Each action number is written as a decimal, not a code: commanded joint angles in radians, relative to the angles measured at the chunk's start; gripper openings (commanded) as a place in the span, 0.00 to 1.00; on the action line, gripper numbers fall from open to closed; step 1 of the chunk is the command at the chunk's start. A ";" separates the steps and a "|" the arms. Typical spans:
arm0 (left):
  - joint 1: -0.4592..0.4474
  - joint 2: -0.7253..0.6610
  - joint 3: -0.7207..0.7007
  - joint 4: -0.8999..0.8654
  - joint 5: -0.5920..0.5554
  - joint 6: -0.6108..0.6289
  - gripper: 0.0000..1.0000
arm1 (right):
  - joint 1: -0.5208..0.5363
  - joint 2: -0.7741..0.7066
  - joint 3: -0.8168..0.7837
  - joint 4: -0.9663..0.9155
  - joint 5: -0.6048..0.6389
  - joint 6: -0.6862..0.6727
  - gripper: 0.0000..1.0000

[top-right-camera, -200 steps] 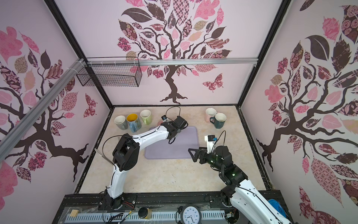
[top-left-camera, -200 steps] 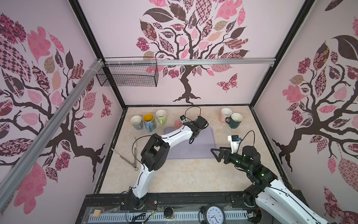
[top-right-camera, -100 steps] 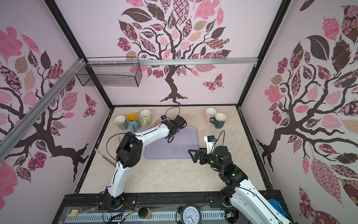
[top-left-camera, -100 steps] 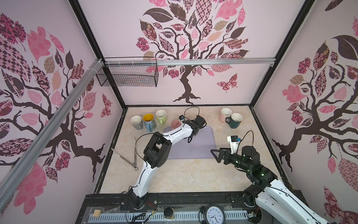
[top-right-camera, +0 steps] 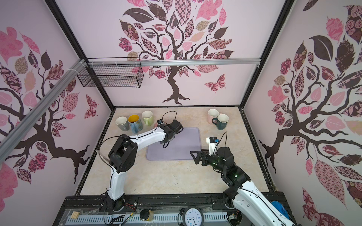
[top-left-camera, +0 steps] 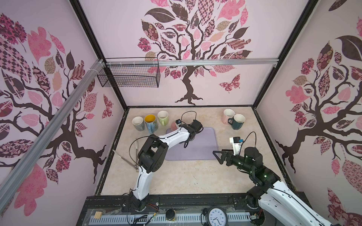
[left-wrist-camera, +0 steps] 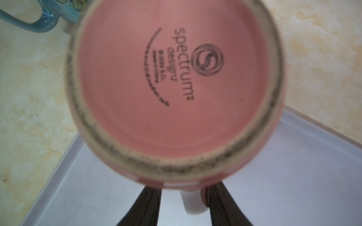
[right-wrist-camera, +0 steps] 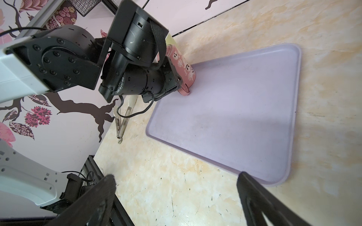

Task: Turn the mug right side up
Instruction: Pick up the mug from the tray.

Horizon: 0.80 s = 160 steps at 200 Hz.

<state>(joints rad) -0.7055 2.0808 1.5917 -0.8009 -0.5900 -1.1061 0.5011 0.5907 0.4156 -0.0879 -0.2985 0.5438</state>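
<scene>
1. Standing base-up, the pink mug (right-wrist-camera: 182, 64) sat on the lavender tray (right-wrist-camera: 235, 117), at its far corner on the left arm's side. In the left wrist view its stamped base (left-wrist-camera: 172, 78) filled most of the frame.
2. The left gripper (left-wrist-camera: 184, 188) straddled the mug's handle (left-wrist-camera: 193, 203). One finger (left-wrist-camera: 215, 197) lay against the handle and the other stood off with a visible gap, so the jaws were partly apart and not clamped.
3. The right gripper (right-wrist-camera: 176, 177) hovered over the table (top-left-camera: 176, 176) just beside the tray's near corner on its own side, with its jaws spread wide and nothing between them.
4. A grey mug (top-left-camera: 138, 123), a blue mug (top-left-camera: 150, 123) and a green mug (top-left-camera: 163, 117) stood upright along the back left, and a pale pink mug (top-left-camera: 228, 115) and a dark teal mug (top-left-camera: 238, 121) stood at the back right.
5. Metal tongs (top-left-camera: 127, 158) lay near the left wall.
</scene>
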 commanded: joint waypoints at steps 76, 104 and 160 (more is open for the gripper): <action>0.047 -0.037 -0.047 0.027 0.010 0.040 0.25 | 0.004 0.018 -0.002 0.026 -0.030 0.027 0.99; 0.050 -0.040 -0.054 0.036 0.013 0.053 0.19 | 0.004 0.023 -0.006 0.028 -0.025 0.029 0.99; 0.052 -0.055 -0.087 0.092 0.035 0.095 0.12 | 0.004 0.036 -0.014 0.042 -0.025 0.040 1.00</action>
<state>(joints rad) -0.6594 2.0571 1.5410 -0.7467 -0.5678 -1.0405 0.5011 0.6197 0.4053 -0.0635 -0.3187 0.5777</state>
